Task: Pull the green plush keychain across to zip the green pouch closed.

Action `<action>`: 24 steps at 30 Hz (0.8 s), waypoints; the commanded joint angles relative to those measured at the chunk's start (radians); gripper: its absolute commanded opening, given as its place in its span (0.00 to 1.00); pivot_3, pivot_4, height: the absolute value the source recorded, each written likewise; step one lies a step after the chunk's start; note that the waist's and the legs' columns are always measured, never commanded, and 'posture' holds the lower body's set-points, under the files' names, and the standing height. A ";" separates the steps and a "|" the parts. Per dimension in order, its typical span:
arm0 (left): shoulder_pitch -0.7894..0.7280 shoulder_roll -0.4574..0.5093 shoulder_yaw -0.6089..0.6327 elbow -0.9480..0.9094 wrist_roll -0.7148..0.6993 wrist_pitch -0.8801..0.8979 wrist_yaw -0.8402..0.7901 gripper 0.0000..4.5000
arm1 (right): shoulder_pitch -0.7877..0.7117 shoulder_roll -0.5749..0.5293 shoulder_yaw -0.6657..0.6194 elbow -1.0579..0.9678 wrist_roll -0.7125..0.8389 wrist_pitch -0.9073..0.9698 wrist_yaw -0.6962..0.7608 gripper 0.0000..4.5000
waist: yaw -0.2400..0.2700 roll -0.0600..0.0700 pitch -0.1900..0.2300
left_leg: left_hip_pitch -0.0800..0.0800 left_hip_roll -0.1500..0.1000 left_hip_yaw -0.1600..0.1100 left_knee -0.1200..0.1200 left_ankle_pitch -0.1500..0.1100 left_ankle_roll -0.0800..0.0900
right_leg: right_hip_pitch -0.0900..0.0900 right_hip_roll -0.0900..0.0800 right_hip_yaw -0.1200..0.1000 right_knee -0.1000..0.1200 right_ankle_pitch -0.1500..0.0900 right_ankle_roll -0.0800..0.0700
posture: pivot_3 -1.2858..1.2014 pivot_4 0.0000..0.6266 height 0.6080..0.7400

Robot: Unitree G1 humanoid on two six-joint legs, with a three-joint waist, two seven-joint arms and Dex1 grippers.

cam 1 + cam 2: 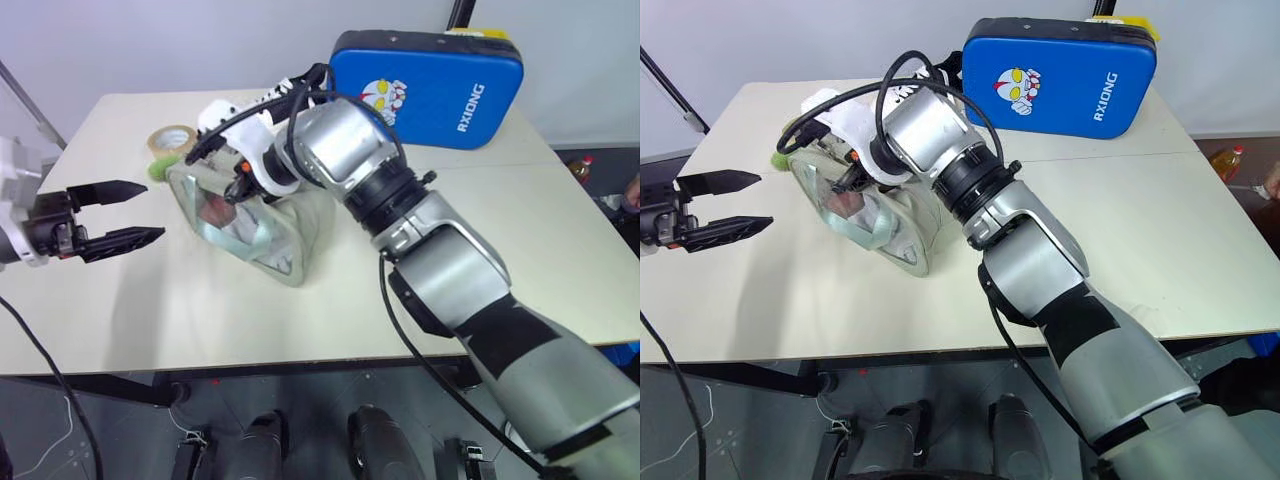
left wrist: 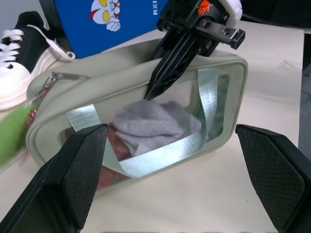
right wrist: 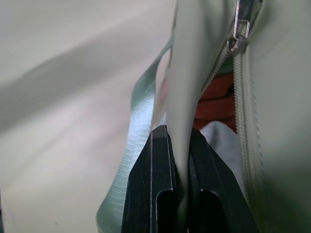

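The pale green pouch (image 1: 262, 232) lies on the table with its clear window toward my left gripper; grey and red cloth shows inside. Its zipper (image 3: 241, 92) gapes open, the metal slider (image 3: 240, 29) at one end. The lime green plush keychain (image 1: 159, 170) rests at the pouch's far left end, by the zipper pull (image 2: 53, 80). My right gripper (image 3: 177, 145) is shut on the pouch's upper fabric edge beside the zipper. My left gripper (image 1: 152, 212) hovers wide open to the left of the pouch, apart from it, with nothing between its fingers.
A tan tape roll (image 1: 172, 138) lies just behind the keychain. A blue hard case (image 1: 430, 85) stands at the back right of the table. A black and white shoe (image 2: 19, 53) sits behind the pouch. Bare tabletop (image 1: 200, 310) stretches in front.
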 commanded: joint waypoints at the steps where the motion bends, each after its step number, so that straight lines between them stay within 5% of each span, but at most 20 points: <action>1: -0.037 0.007 0.006 -0.012 -0.005 -0.015 -0.003 1.00 | 0.037 -0.153 0.054 -0.257 -0.023 -0.122 0.172 0.01 | 0.005 -0.001 0.000 | -0.001 0.000 -0.001 0.001 0.000 0.000 | 0.000 0.000 -0.001 0.000 0.000 0.000 | 0.52 0.24 0.66; 8: -0.095 -0.003 -0.033 0.023 0.006 -0.020 -0.019 1.00 | 0.171 -0.393 0.119 -0.538 -0.088 -0.330 0.337 0.01 | -0.001 -0.002 -0.001 | -0.003 -0.002 -0.002 0.003 0.000 0.000 | -0.001 0.000 -0.003 0.001 0.000 0.001 | 0.52 0.24 0.66; 24: -0.184 -0.022 -0.106 0.087 0.038 -0.036 -0.063 1.00 | 0.347 -0.507 0.166 -0.848 -0.119 -0.246 0.426 0.01 | -0.017 -0.002 -0.001 | -0.003 0.000 -0.002 0.003 0.000 0.000 | -0.002 0.000 -0.002 0.003 0.000 0.001 | 0.52 0.24 0.66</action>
